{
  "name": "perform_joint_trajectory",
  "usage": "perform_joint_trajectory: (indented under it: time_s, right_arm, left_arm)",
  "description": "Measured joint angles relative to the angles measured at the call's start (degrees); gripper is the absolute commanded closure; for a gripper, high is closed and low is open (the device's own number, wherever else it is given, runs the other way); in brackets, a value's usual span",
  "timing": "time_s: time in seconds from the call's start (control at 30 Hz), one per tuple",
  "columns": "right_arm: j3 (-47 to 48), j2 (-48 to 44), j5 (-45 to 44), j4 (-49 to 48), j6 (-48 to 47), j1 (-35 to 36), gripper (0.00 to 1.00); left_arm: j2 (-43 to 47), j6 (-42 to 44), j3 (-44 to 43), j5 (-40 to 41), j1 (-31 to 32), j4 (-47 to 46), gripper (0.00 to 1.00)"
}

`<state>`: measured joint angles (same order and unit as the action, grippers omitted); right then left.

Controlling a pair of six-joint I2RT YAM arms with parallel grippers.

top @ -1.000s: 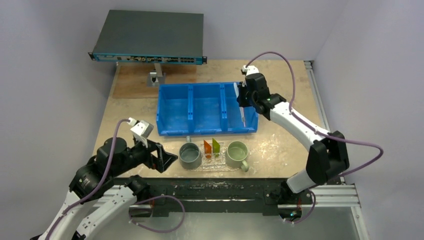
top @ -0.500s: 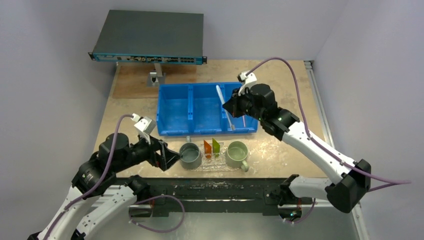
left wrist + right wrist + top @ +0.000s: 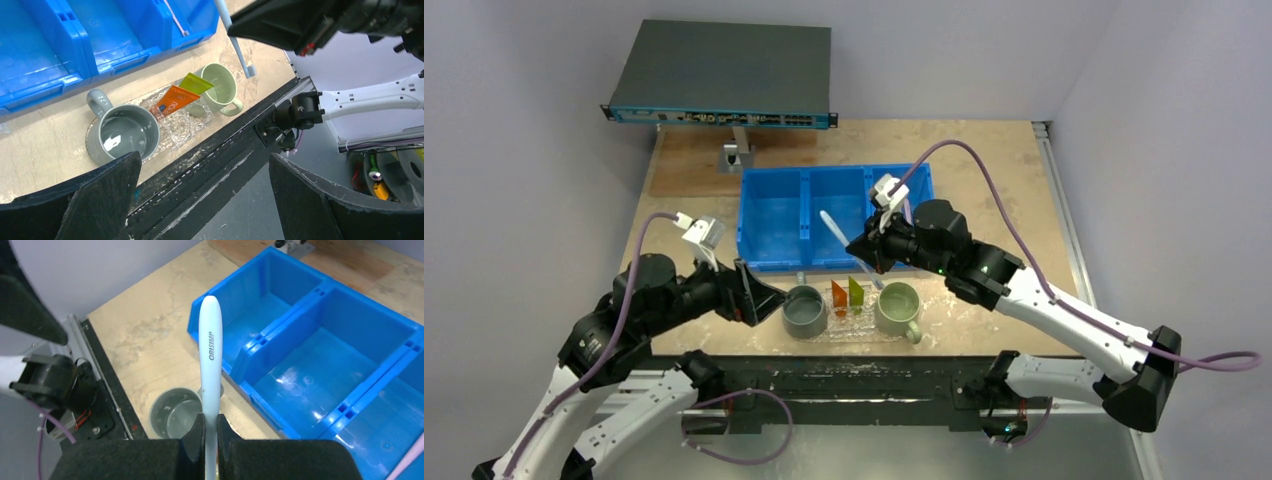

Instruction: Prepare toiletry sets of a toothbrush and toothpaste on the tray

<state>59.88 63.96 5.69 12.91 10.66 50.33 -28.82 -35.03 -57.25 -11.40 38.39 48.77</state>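
Pale blue-white toothbrush (image 3: 208, 347) pinched at mid-length in the shut fingers of the right gripper (image 3: 862, 252), clear of the table, slanting above the front wall of the blue bin (image 3: 799, 215). Rounded handle end up and away over the bin, lettering along it plain in the right wrist view. Bristle end down, right by the far rim of the pale-green mug (image 3: 218, 86); touching it or not, cannot tell.

Not yet on the tray (image 3: 184, 131). On that clear, pebbled tray, orange tube (image 3: 171, 102) and green tube (image 3: 194, 82) close side by side, between the two mugs. Grey mug (image 3: 127, 134) at the tray's left end, handle toward the bin. Pale-green mug at the right end, handle toward the table's near edge.

Second toothbrush, a thin pinkish stick (image 3: 176, 19), lying in the bin's end compartment on the right arm's side.

Over on the left: left gripper (image 3: 762, 297) spread as wide as can be, gripping nothing, hovering just beside the grey mug and aimed along the tray.

Tray close to the table's near edge, bin just behind it. Farther back, a dark network switch (image 3: 719, 70) raised on a small stand above a wooden board (image 3: 689, 165).
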Motion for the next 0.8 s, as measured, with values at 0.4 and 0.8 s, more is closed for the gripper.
perform_joint_trajectory:
  time_s: [0.4,0.8]
  right_arm:
    - [-1.57,-1.81,-0.68,0.85,-7.87,9.44,1.00]
    - [-2.40,-3.13,-3.82,-0.48,-14.95,19.28,1.00]
  left_arm:
    - [-6.05,-6.34,-3.67,0.72,-0.15,3.23,0.00]
    - [-9.25,-8.94,-5.03,-7.39,-3.06,3.21,0.06]
